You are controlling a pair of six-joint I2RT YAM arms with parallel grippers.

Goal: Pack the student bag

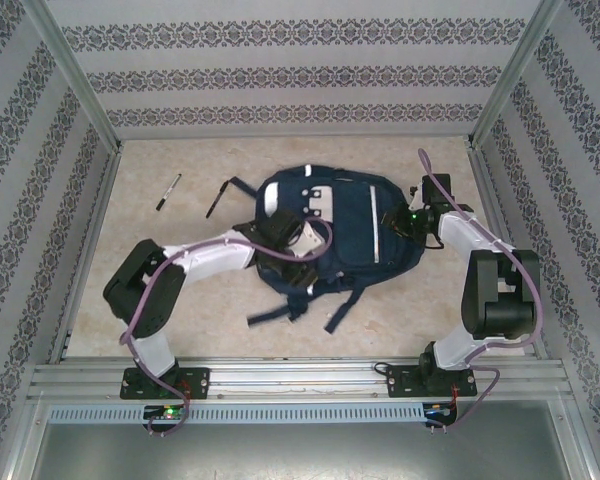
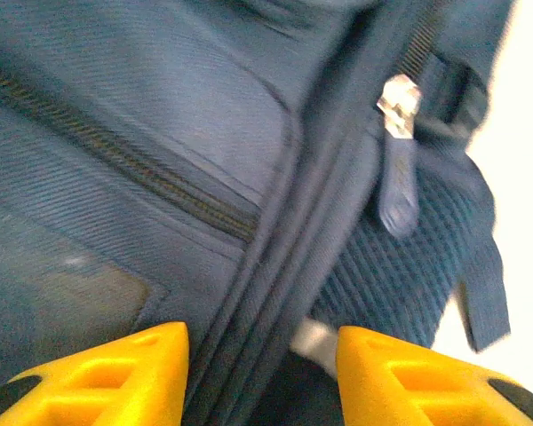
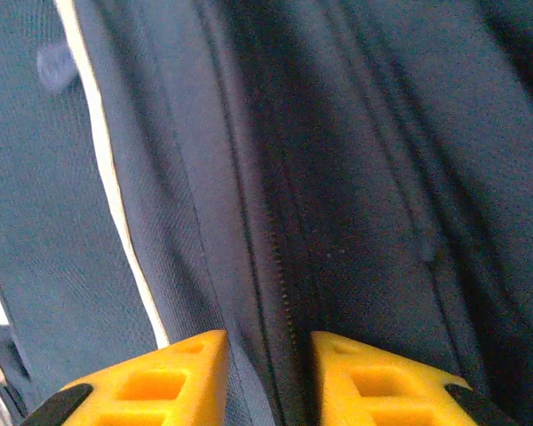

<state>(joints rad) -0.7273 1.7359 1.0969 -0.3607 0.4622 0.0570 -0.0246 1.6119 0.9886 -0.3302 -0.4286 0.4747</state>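
Student bag (image 1: 350, 240) lying front-up on the table (image 1: 400, 320), long axis roughly left–right, straps trailing toward the arm bases. Left gripper (image 2: 262, 377) straddles a seam ridge, with the zipper pull (image 2: 398, 177) beyond its right finger. Right gripper (image 3: 268, 382) flanks a zipper line. Fabric fills both gaps; whether either clamps cannot be told.

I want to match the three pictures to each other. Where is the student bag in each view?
Top external: the student bag lies in the middle of the picture.
Left wrist: close up, its zip seam runs from upper right to the bottom middle.
Right wrist: close up, the seam runs top to bottom.
Shared landmark: its thin white stripe, at the left in the right wrist view.
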